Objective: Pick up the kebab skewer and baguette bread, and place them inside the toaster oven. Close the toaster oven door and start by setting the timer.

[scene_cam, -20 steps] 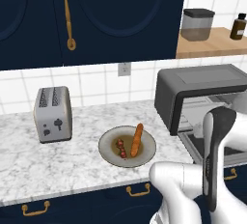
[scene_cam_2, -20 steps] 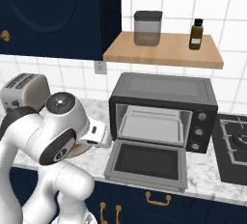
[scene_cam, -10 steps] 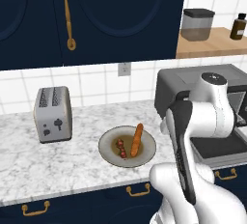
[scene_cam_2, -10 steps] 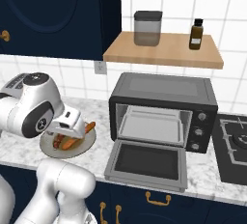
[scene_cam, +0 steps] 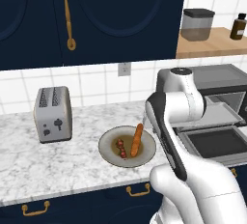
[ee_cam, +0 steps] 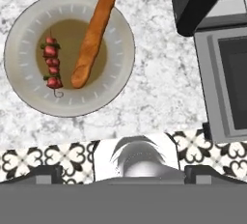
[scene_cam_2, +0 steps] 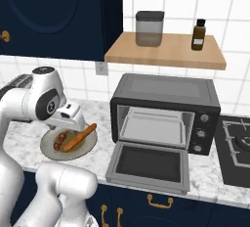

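Left: silver toaster [scene_cam: 52, 113], not involved. Centre: plate [ee_cam: 24, 20] carries kebab skewer [ee_cam: 52, 67] and baguette bread [ee_cam: 93, 37] side by side, presented for pickup. Gripper [ee_cam: 123, 174] above, wide open, empty. Right: toaster oven [scene_cam_2: 166, 108], toaster oven door [scene_cam_2: 149, 164] down, ready for loading.

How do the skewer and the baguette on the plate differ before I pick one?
The baguette is clearly longer and thicker than the skewer. The baguette is one smooth orange-brown loaf; the skewer is a thin stick threaded with small dark red chunks. The baguette's far end rests over the rim of the plate, while the skewer lies wholly within the bowl. Both lie side by side on that plate, apart and ungripped.
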